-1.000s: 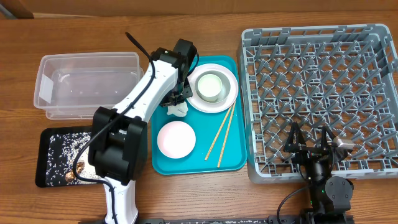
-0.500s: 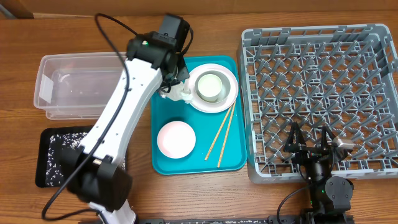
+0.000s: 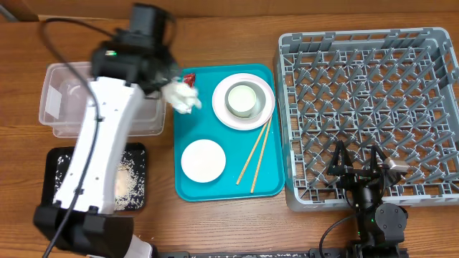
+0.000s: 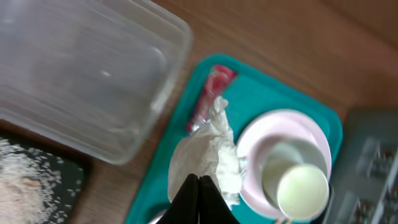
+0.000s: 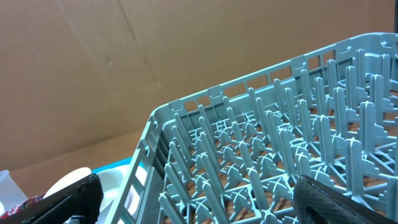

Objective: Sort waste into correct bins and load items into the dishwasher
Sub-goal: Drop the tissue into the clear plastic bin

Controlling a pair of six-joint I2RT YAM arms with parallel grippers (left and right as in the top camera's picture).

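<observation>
My left gripper (image 3: 174,89) is shut on the crumpled white napkin (image 3: 184,98) and holds it in the air over the teal tray's left edge, beside the clear tub (image 3: 66,100). In the left wrist view the shut fingertips (image 4: 199,185) pinch the napkin (image 4: 208,149) above the red wrapper (image 4: 211,96), which lies at the tray's far left corner (image 3: 189,78). The plate (image 3: 264,107) carries a cup (image 3: 242,99). A small bowl (image 3: 203,160) and the chopsticks (image 3: 254,154) lie on the tray. Rice fills the black tray (image 3: 54,165). My right gripper (image 3: 358,166) is open over the grey rack (image 3: 373,93).
The teal serving tray (image 3: 229,188) lies between the bins and the rack. The left arm's white links cross over the tub's right end and the black tray. The right wrist view shows rack pegs (image 5: 261,162) and a cardboard wall behind.
My left gripper has lifted the napkin off the teal tray and carried it up and to the left toward the clear tub. The red wrapper now shows. The right arm has not moved.
</observation>
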